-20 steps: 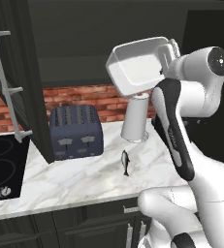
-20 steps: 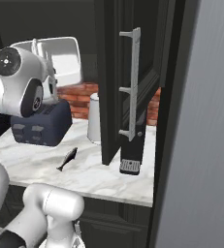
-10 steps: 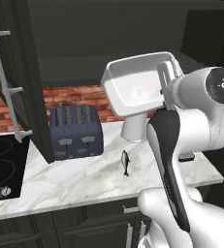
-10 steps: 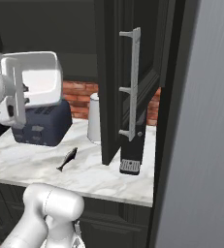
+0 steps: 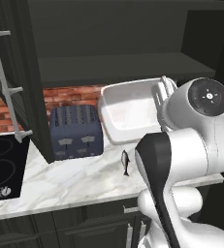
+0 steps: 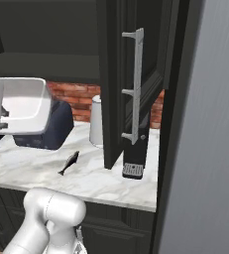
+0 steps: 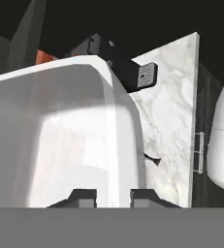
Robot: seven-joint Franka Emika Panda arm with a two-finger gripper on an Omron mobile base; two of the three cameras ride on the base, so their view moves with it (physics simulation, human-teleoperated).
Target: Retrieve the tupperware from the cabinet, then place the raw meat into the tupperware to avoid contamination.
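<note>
Now the tupperware (image 5: pixel 133 110) sits in my jaws (image 7: pixel 112 196), which are pinched narrow on one of its thin walls; in the hand view the two dark fingertips (image 7: pixel 84 197) stand on either side of that wall at the bottom of the frame. In the left base view the white container is in the middle of the frame, tilted so its open side faces the camera, raised above the desk (image 5: pixel 74 174) and below the dark shelf of the open cabinet (image 5: pixel 118 63). In the right base view the same container (image 6: pixel 24 104) is at the left edge, in front of the toaster (image 6: pixel 46 131).

The fish (image 5: pixel 125 162) lies flat on the marble just below the container in the left base view, near the middle of the frame, apart from it. In the right base view the fish (image 6: pixel 69 162) is left of centre, lying aslant on the desk (image 6: pixel 101 178). In the hand view only its tail (image 7: pixel 151 160) peeks past the container's (image 7: pixel 60 135) rim.

The dark blue toaster (image 5: pixel 75 131) stands left of centre against the brick wall (image 5: pixel 65 94). A stovetop (image 5: pixel 2 169) fills the lower left corner. In the right base view a white paper-towel roll (image 6: pixel 96 121) stands upright beside the open cabinet door (image 6: pixel 133 79) with its long silver handle (image 6: pixel 137 87).
</note>
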